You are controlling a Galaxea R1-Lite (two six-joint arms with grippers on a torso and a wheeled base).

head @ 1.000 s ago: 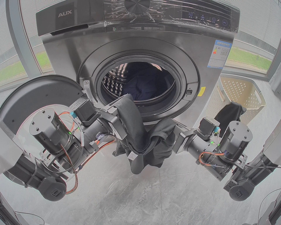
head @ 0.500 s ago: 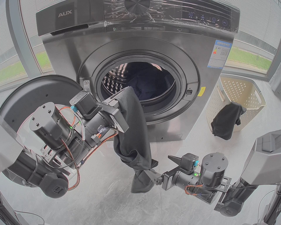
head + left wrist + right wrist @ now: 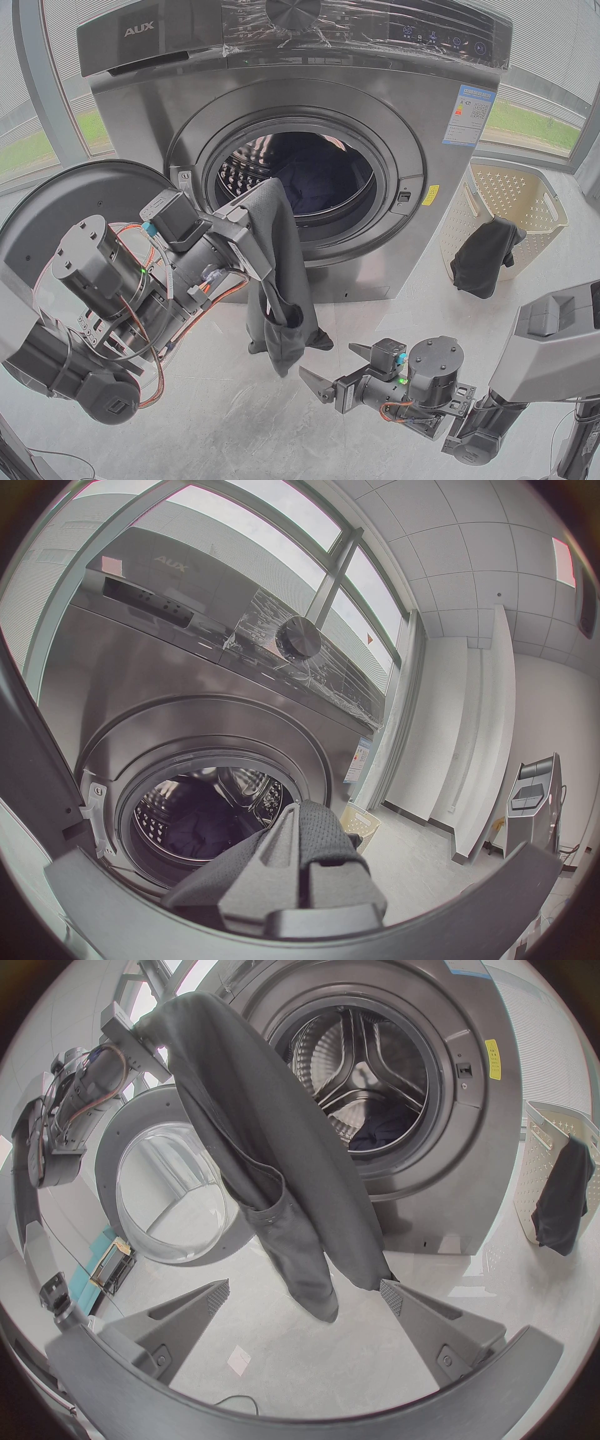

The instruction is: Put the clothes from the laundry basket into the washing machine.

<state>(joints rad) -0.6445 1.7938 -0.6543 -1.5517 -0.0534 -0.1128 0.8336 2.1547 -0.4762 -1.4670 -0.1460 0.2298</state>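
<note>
Cloth such as this dark garment [image 3: 278,275] is light, limp and shapeless; we expect it to sag and swing from one pinch. Our left end effector [image 3: 300,830] is pressed together on its upper fold, holding it just before the open drum [image 3: 240,175] of the washing machine [image 3: 156,119], the rest hanging toward the floor [image 3: 250,425]. Our right end effector [image 3: 326,361] is spread wide just beneath the dangling hem. We judge that gathering that lower bunch should help it clear the drum's rim.
</note>
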